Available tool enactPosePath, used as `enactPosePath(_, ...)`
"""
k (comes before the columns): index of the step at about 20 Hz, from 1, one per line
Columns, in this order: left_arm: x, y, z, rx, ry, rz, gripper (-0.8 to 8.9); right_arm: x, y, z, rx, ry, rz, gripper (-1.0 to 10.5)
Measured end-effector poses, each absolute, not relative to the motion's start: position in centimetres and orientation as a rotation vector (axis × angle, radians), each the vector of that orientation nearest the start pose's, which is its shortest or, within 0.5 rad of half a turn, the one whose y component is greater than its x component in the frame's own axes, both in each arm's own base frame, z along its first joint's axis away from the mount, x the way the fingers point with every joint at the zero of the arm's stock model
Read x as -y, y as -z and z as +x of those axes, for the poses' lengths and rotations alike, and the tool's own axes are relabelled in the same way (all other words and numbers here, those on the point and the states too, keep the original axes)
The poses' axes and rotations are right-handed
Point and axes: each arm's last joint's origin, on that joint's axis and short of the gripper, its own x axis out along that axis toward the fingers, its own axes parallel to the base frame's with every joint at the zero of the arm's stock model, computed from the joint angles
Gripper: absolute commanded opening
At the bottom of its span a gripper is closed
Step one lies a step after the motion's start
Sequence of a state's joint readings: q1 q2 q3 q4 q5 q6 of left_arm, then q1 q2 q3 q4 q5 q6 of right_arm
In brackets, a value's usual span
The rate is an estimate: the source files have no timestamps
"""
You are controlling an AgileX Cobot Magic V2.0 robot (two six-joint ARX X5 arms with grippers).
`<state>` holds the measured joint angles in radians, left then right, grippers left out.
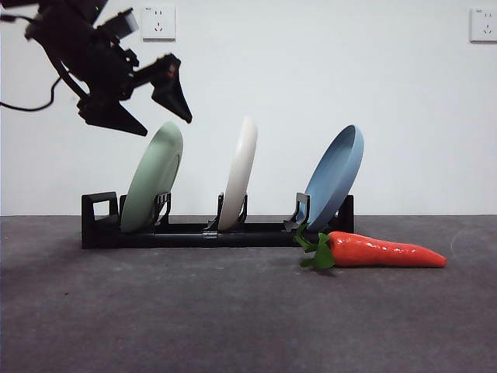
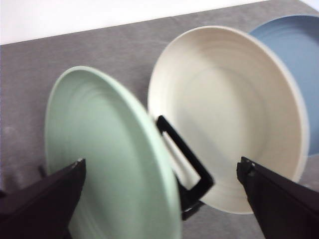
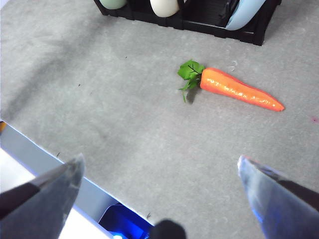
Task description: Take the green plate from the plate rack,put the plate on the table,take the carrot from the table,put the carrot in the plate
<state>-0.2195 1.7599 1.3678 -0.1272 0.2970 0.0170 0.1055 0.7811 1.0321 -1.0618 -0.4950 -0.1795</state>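
Observation:
The green plate (image 1: 153,177) stands tilted in the left slot of the black plate rack (image 1: 194,231) on the dark grey table (image 1: 194,311). My left gripper (image 1: 159,113) is open just above the plate's top rim. In the left wrist view its jaws straddle the green plate (image 2: 104,154) without touching. The carrot (image 1: 384,252) lies on the table in front of the rack's right end, leaves toward the rack. My right gripper (image 3: 159,179) is open above the table, well short of the carrot (image 3: 239,88).
A cream-white plate (image 1: 239,172) stands in the rack's middle slot and a blue plate (image 1: 335,177) at its right end. They also show in the left wrist view, cream (image 2: 224,114) and blue (image 2: 294,55). The table's near edge (image 3: 45,159) shows in the right wrist view.

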Motion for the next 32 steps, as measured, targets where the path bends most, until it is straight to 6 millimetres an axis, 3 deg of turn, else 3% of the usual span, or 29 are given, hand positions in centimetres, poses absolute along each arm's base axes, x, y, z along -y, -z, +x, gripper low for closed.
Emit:
enactPosePath(5, 9.8, -26.6, 39.6, -0.540, 0.473, 0.010, 5.83, -2.6, -34.1, 11.7, -0.754, -0.636, -0.005, 6.3)
enactPosePath(8, 10.1, -26.6, 39.5, -0.539, 0.479, 0.012, 3.78, -2.6, -34.1, 11.7, -0.754, -0.636, -0.005, 6.3)
enactPosePath(11, 10.3, -26.4, 39.4, -0.560, 0.496, 0.010, 3.71, -2.6, -34.1, 11.7, -0.756, -0.636, -0.005, 6.3)
enactPosePath(12, 10.4, -26.3, 39.3, -0.573, 0.499, 0.009, 3.28, -2.6, -34.1, 11.7, -0.756, -0.636, -0.005, 6.3)
enactPosePath(14, 10.4, -25.9, 39.3, -0.596, 0.500, 0.009, 1.25, -2.6, -34.1, 11.7, -0.756, -0.636, -0.005, 6.3)
enactPosePath(16, 10.5, -25.8, 39.3, -0.603, 0.501, 0.009, 0.03, -2.6, -34.0, 11.7, -0.756, -0.636, -0.005, 6.3)
enactPosePath(27, 10.3, -26.6, 38.9, -0.606, 0.548, -0.031, -0.08, -2.6, -34.0, 11.7, -0.757, -0.636, -0.005, 6.3)
enactPosePath(29, 10.3, -28.2, 38.4, -0.581, 0.554, -0.053, -0.08, -2.6, -34.0, 11.7, -0.757, -0.636, -0.005, 6.3)
enactPosePath(32, 10.0, -32.5, 37.1, -0.496, 0.563, -0.059, -0.08, -2.6, -34.0, 11.7, -0.757, -0.636, -0.005, 6.3)
